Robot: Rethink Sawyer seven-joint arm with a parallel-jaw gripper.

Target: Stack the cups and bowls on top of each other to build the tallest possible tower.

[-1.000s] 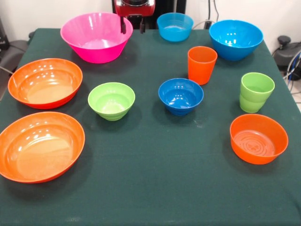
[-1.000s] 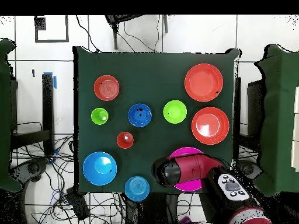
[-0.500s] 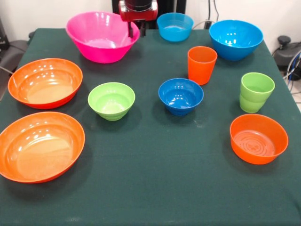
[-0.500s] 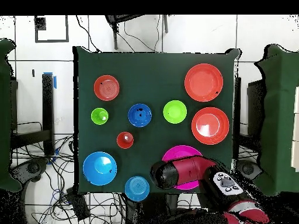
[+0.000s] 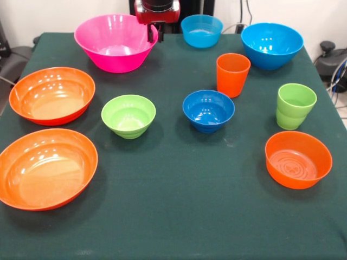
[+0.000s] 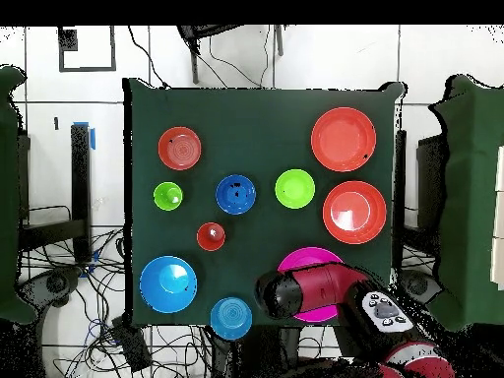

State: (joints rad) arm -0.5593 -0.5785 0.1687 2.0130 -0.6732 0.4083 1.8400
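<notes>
My gripper (image 5: 153, 33) is shut on the right rim of the big pink bowl (image 5: 111, 46) at the table's far side. In the overhead view the arm covers most of the pink bowl (image 6: 307, 258). The orange cup (image 5: 233, 74) and the lime green cup (image 5: 295, 105) stand upright to the right. Two wide orange bowls (image 5: 51, 95) (image 5: 46, 168) lie at the left. The small lime bowl (image 5: 128, 115) and dark blue bowl (image 5: 208, 110) sit mid-table. Every piece stands singly; no tower is in view.
Two sky blue bowls (image 5: 201, 30) (image 5: 271, 44) sit at the far side, to the right of the gripper. A smaller orange bowl (image 5: 298, 158) lies near the front right. Cables and equipment lie beyond the green tablecloth's right edge (image 5: 339, 116).
The gripper came down over the pink bowl's rim and shut on it. The bowl tipped and slid a little to the right, and now sits level again.
</notes>
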